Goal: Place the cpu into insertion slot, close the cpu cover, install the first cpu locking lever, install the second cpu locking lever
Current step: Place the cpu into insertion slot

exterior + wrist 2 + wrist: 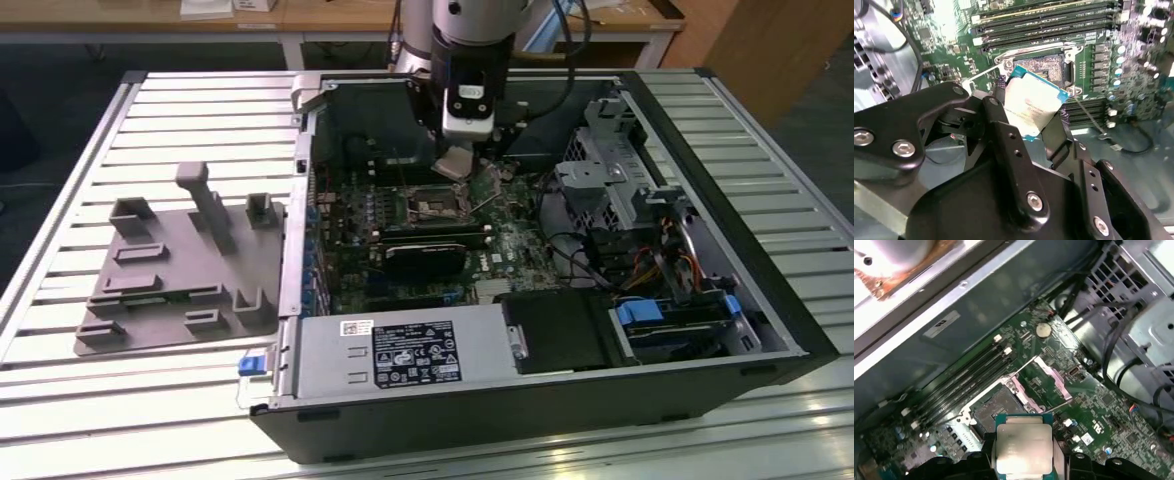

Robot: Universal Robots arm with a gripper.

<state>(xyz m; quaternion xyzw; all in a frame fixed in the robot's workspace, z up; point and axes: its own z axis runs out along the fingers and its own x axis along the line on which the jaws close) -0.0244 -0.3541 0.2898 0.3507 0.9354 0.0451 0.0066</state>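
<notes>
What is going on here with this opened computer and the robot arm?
The robot arm's gripper holds the cpu by its edges, just above the green motherboard inside the open computer case. The insertion slot is empty, with its dark centre exposed. The cpu cover is swung open beside the slot. The cpu is not yet seated in the slot, so the cover is not yet closed.
</notes>
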